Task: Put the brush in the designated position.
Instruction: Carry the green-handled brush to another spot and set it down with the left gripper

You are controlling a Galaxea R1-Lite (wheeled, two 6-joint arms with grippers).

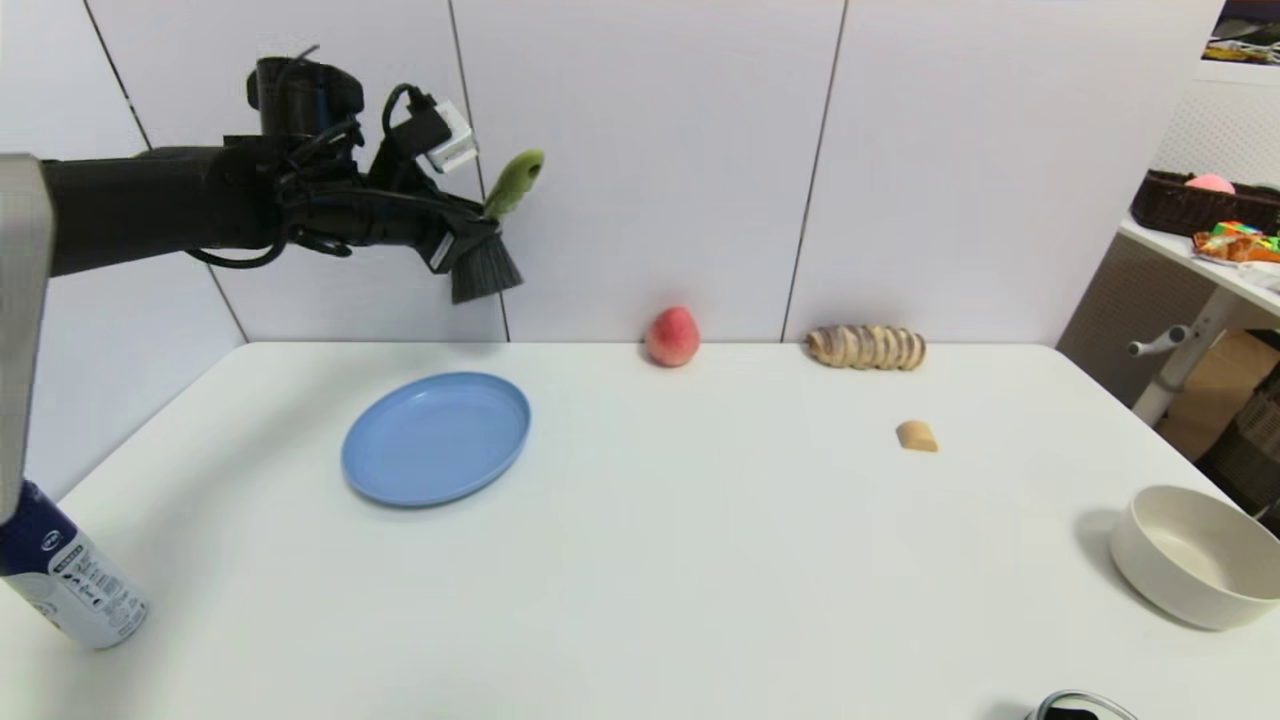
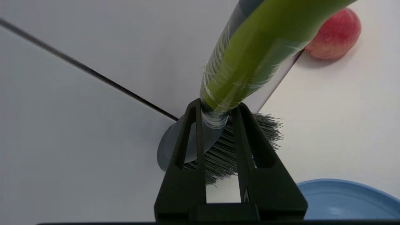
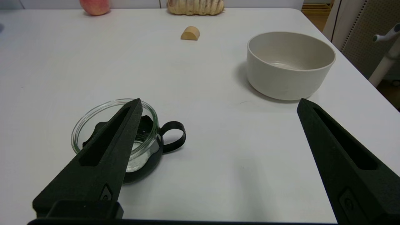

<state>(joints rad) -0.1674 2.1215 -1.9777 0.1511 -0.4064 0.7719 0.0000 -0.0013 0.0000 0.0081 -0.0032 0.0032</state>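
Black left end effector (image 1: pixel 470 245): clamped on the brush (image 1: pixel 495 235) at its neck, high above the blue plate (image 1: pixel 436 436). Brush: light, stiff handle, soft bristles; neck grip suits. Right end effector (image 3: pixel 215 162): spread wide, idle over the counter (image 1: pixel 700 560) near the cream bowl (image 3: pixel 290 64).

The head camera looks forward and down over the desk (image 1: pixel 640 560) to the back wall. The left wrist camera sits high and close behind its claw (image 2: pixel 218 109), facing down at the far edge. The right wrist camera hovers low over the near right. All 3 views share the peach (image 1: pixel 671 337).
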